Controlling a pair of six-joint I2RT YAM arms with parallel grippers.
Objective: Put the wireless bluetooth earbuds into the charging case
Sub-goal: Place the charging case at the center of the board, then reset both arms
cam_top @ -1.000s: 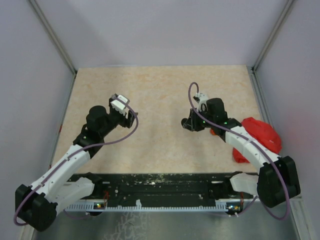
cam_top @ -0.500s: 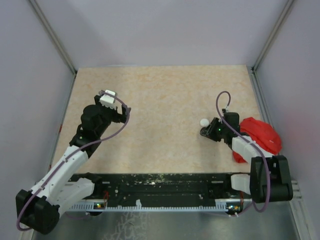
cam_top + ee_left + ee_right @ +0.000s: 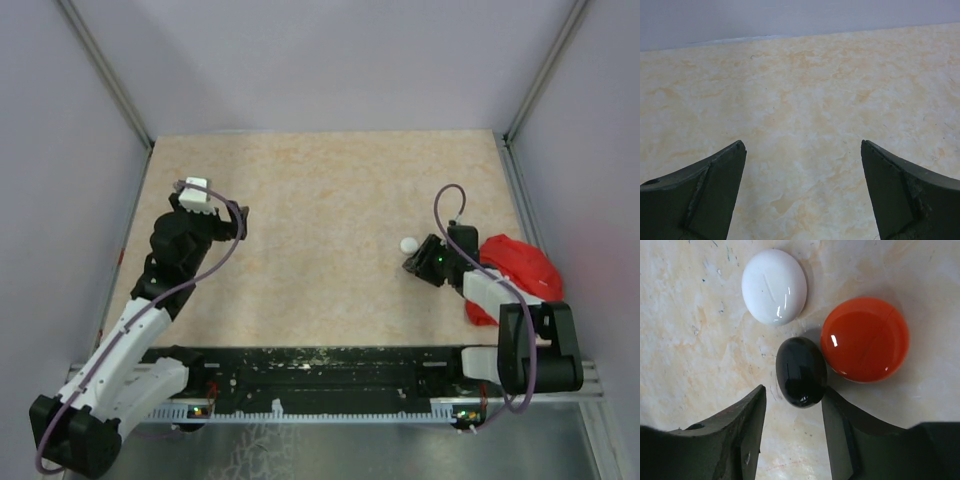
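Note:
In the right wrist view three round glossy cases lie closed on the table: a white case [image 3: 774, 286], a black case [image 3: 801, 371] and a red-orange case [image 3: 865, 339]. My right gripper [image 3: 795, 390] is open, low over the table. Its fingertips flank the near end of the black case, and the right finger [image 3: 840, 425] is close against it. In the top view the right gripper [image 3: 420, 262] sits beside the white case [image 3: 407, 244]. My left gripper [image 3: 802, 145] is open and empty over bare table, at the left in the top view [image 3: 212, 215]. No earbuds are in view.
A big red cloth-like lump [image 3: 520, 268] lies at the right edge, just behind the right arm. Grey walls close the table at the back and on both sides. The tabletop [image 3: 320, 210] is beige marble-patterned.
The right arm pulled back to the right and came down at the cases, uncovering the white one. The left arm swung left and back toward the far left corner.

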